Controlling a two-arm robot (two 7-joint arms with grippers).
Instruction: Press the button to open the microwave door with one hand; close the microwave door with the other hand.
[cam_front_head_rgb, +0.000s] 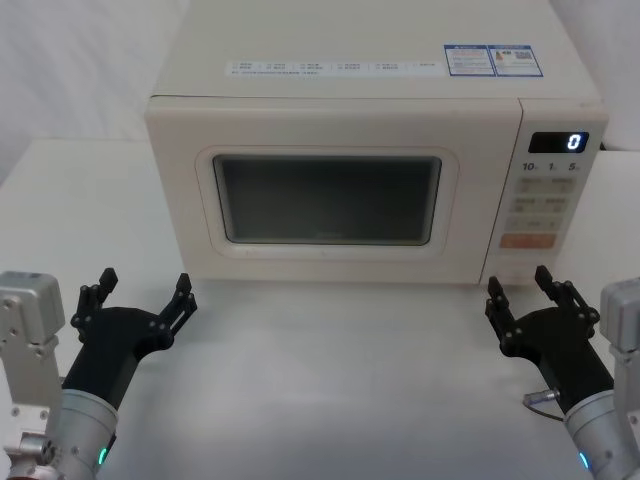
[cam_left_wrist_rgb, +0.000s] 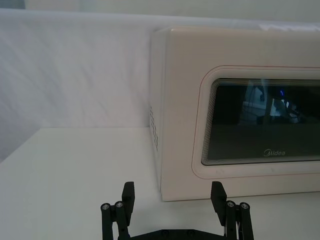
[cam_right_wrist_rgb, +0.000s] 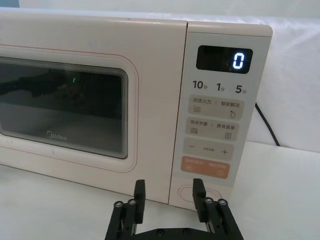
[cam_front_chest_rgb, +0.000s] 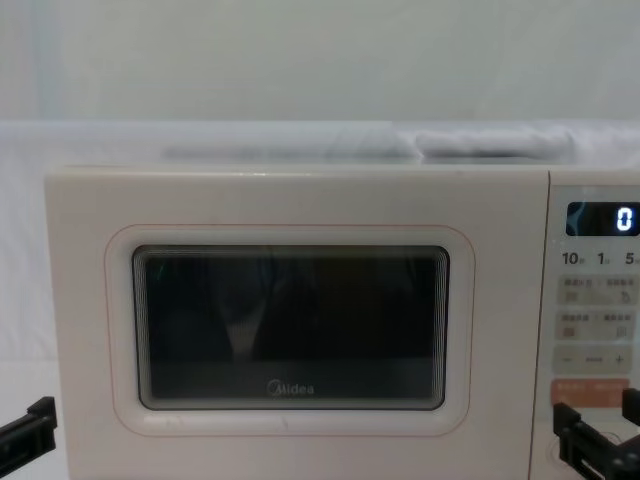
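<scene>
The cream microwave stands at the back of the table with the microwave door shut flush; its dark window and Midea logo face me. The button is the wide oval key at the bottom of the keypad panel, under the orange key, partly hidden by a finger. My right gripper hovers open just in front of that panel's lower end, not touching it. Before the door's left corner, my left gripper is low over the table, open and holding nothing.
The keypad panel shows a lit "0" on its display. A black power cable runs down behind the microwave's right side. White table stretches between the two arms in front of the microwave, with white cloth behind.
</scene>
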